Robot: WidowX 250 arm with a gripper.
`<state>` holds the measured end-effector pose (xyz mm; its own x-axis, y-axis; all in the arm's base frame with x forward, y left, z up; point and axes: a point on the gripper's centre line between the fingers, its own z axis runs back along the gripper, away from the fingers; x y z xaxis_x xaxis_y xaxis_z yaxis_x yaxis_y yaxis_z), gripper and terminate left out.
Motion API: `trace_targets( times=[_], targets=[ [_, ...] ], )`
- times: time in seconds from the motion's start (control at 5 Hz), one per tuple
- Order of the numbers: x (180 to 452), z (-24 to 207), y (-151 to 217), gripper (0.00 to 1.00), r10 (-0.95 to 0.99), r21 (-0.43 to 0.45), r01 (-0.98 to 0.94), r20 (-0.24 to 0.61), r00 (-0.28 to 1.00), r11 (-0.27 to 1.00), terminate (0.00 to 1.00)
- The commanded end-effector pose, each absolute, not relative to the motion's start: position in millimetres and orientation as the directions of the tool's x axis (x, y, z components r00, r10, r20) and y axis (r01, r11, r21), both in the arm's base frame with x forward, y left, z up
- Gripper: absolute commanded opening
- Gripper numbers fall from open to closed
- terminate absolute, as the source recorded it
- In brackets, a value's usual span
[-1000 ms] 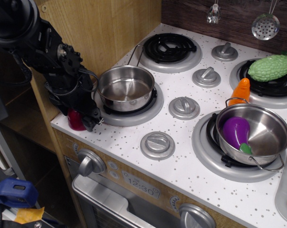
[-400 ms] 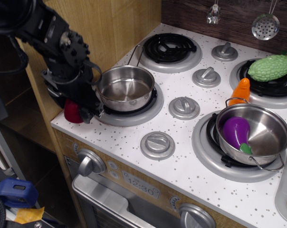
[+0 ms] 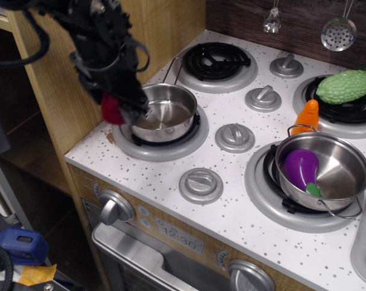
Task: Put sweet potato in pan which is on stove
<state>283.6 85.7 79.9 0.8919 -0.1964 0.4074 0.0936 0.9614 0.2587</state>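
Note:
My gripper (image 3: 123, 110) is shut on the dark red sweet potato (image 3: 112, 108) and holds it in the air at the left rim of the pan (image 3: 163, 111). The pan is a small steel pot with a thin wire handle; it sits empty on the front left burner of the stove (image 3: 231, 176). The sweet potato is above the stove's top, partly hidden by the black fingers.
A wider steel pot (image 3: 325, 171) with a purple eggplant (image 3: 300, 168) sits on the front right burner. An orange carrot toy (image 3: 308, 116) and a green bumpy vegetable (image 3: 345, 86) lie at the right rear. Grey knobs (image 3: 234, 137) stand mid-stove. A wooden wall (image 3: 140, 36) rises behind my arm.
My gripper has lifted the sweet potato off the stove's front left corner and carried it up and right, to the pan's left rim.

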Motion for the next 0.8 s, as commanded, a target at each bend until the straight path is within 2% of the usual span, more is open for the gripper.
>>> trace_targets(
  times=[0.0,0.2,0.4,0.6],
  targets=[
    [319,90,81,0.00,-0.293,0.269,0.184,0.455,0.841,0.945,0.00],
    [325,79,80,1.00,-0.303,0.249,0.205,0.467,0.831,0.946,0.00],
    [330,68,78,1.00,-0.297,0.219,0.215,0.476,0.828,0.952,0.00],
    [333,69,78,1.00,-0.294,0.202,0.222,0.474,0.830,0.954,0.00]
  ],
)
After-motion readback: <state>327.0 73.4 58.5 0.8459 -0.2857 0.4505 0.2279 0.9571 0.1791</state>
